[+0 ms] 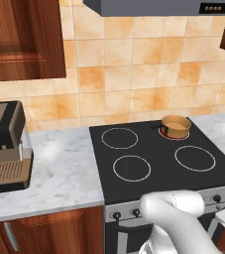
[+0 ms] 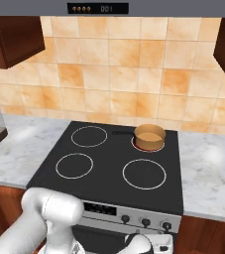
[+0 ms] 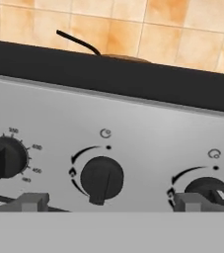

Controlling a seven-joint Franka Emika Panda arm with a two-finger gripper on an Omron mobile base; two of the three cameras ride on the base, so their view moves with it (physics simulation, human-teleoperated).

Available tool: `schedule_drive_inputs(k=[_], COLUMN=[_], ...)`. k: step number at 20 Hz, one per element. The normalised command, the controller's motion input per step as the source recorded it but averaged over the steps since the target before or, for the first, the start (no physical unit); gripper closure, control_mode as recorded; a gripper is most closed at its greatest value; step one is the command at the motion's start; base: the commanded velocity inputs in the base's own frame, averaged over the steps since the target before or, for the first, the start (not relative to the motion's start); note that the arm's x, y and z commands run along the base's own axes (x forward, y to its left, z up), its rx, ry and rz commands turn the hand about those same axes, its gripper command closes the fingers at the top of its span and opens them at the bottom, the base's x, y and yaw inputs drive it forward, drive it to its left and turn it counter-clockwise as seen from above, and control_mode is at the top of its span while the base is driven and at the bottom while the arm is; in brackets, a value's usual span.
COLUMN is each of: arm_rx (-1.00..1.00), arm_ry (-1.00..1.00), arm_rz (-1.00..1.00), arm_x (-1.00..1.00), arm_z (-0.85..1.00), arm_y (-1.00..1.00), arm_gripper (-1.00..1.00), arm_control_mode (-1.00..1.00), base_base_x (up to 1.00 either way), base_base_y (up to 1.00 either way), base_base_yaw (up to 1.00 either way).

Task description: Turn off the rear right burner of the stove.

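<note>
The stove (image 1: 158, 159) (image 2: 109, 166) is a black glass cooktop with a silver front panel (image 3: 133, 123). Its rear right burner (image 1: 175, 137) (image 2: 138, 147) glows red under a copper saucepan (image 1: 176, 125) (image 2: 149, 136). My gripper (image 3: 112, 202) is open and low in front of the panel, close to it. Its two fingertips (image 3: 32, 201) stand wide apart on either side of a dark knob (image 3: 102, 178), without touching it. Another knob (image 3: 2, 159) sits to the left and a third (image 3: 209, 190) to the right. The white hand (image 2: 151, 243) hangs just below the panel's right knobs.
A brown coffee machine (image 1: 2, 149) stands on the marble counter (image 1: 64, 173) left of the stove. More counter (image 2: 208, 173) runs to the right. A range hood (image 2: 99, 7) and wooden cabinets (image 1: 25, 39) hang above. The saucepan's black handle (image 3: 76, 42) shows over the cooktop's edge.
</note>
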Motion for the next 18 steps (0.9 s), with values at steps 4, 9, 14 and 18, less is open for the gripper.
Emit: schedule_drive_inputs(k=[4,9,14,18], arm_rx=[0.08,0.08,0.08,0.04], arm_ry=[0.0,0.0,-0.05,-0.08], arm_rz=[-0.06,-0.1,-0.13,-0.1], arm_x=[0.25,0.03,0.02,0.0], arm_z=[-0.01,-0.04,0.0,0.0], arm_y=[0.0,0.05,0.11,0.27], arm_gripper=[-1.0,-1.0,-1.0,-1.0], arm_control_mode=[-1.0,-1.0,-1.0,-1.0], base_base_x=[0.0,0.0,0.0,0.0], base_base_y=[0.0,0.0,0.0,0.0], base_base_yaw=[0.0,0.0,0.0,0.0])
